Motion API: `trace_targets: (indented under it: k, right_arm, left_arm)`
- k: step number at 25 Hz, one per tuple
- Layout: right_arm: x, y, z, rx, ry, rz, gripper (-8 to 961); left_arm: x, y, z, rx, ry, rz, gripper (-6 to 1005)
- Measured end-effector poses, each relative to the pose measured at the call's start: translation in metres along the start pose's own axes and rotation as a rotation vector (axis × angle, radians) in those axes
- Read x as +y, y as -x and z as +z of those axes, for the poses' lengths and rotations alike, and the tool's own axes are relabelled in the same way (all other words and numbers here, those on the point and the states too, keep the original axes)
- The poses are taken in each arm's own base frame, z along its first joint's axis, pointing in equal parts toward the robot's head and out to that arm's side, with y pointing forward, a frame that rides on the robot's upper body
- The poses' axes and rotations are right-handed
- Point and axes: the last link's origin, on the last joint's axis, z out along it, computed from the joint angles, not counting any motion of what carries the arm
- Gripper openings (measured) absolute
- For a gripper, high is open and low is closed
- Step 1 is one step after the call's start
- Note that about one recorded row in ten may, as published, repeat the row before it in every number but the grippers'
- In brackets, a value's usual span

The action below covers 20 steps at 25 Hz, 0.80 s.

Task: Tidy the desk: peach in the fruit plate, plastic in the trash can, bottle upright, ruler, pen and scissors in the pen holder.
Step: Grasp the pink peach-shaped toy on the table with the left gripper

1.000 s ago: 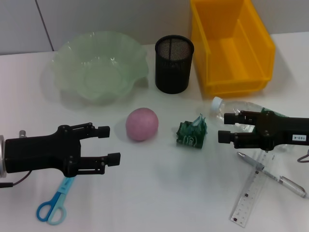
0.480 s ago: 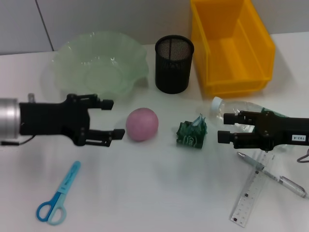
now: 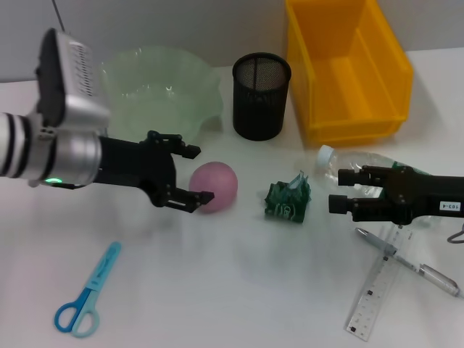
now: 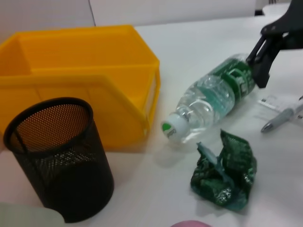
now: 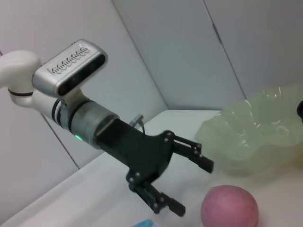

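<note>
The pink peach [image 3: 216, 186] lies in front of the green glass fruit plate [image 3: 206, 87]. My left gripper [image 3: 199, 174] is open, its fingers either side of the peach's left edge; the right wrist view shows the left gripper [image 5: 192, 186] just short of the peach [image 5: 229, 208]. My right gripper [image 3: 336, 190] hangs open by the lying bottle [image 3: 366, 163]. The crumpled green plastic [image 3: 288, 199] sits between peach and bottle. Pen [image 3: 409, 262] and ruler [image 3: 373, 290] lie at the right front, the scissors [image 3: 87, 293] at the left front. The black mesh pen holder [image 3: 261, 94] stands beside the yellow trash can [image 3: 348, 65].
In the left wrist view the bottle [image 4: 213, 104] points its cap towards the pen holder [image 4: 61, 156], with the plastic [image 4: 225, 172] just before it and the yellow bin [image 4: 80, 80] to its left. A grey wall stands behind the table.
My left arm has swung down and forward from above the scissors to the peach, uncovering the scissors. The right arm has not moved.
</note>
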Motion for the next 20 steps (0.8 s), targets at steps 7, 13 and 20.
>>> trace_targets:
  k: [7,13,20]
  right_arm:
    - [-0.001,0.001,0.000,-0.001,-0.006,0.000,835]
    - [-0.001,0.000,-0.001,-0.001,-0.008,0.001,834]
    - [-0.001,0.000,-0.002,0.002,-0.008,0.002,835]
  left_arm:
    - [0.003,0.003,0.025,-0.068,-0.040,0.038,768]
    - [0.005,0.006,0.034,-0.085,-0.059,0.038,760]
    - [0.013,0.010,0.037,-0.096,-0.032,0.053,750]
